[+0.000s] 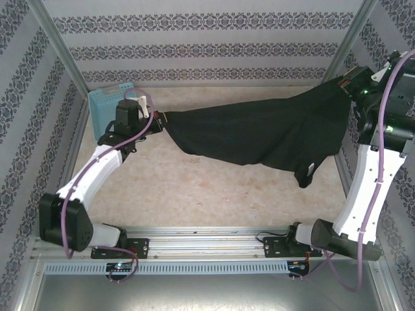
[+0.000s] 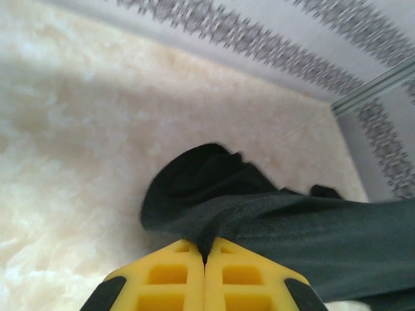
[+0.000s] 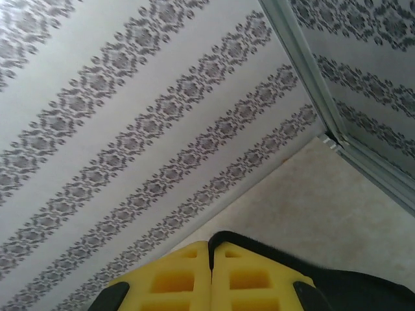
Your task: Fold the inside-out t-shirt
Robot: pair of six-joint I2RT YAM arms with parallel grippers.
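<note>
The inside-out t-shirt is black and hangs stretched in the air between my two grippers, sagging toward the table in the middle, with a small white tag on its drooping lower right part. My left gripper is shut on the shirt's left end; in the left wrist view the yellow jaws pinch dark fabric. My right gripper is shut on the shirt's right end, higher up near the back right corner; its yellow jaws clamp a black edge.
A light blue plastic basket leans at the back left by the wall, just behind the left arm. Patterned walls and metal frame posts close in the beige table. The arms' base rail runs along the near edge.
</note>
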